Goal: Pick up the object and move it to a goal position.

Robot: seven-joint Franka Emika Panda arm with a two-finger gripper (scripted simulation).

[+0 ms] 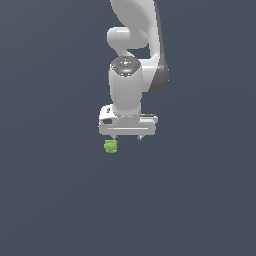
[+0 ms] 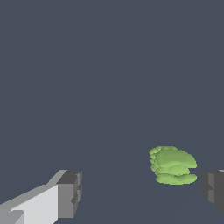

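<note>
The object (image 1: 110, 146) is a tiny lime-green, lumpy, ridged thing on the dark grey floor. In the exterior view it sits just below the gripper's finger on that view's left. My white gripper (image 1: 127, 138) points straight down, close above the floor, with its jaws wide apart and nothing held. In the wrist view the object (image 2: 173, 165) lies in the gap of the gripper (image 2: 142, 192), much closer to one dark finger pad (image 2: 213, 190) than to the other (image 2: 70, 193). I cannot tell whether it touches the near pad.
The plain dark grey floor (image 1: 55, 200) fills both views. The white arm (image 1: 132, 50) rises above the gripper at the top of the exterior view. No other object shows.
</note>
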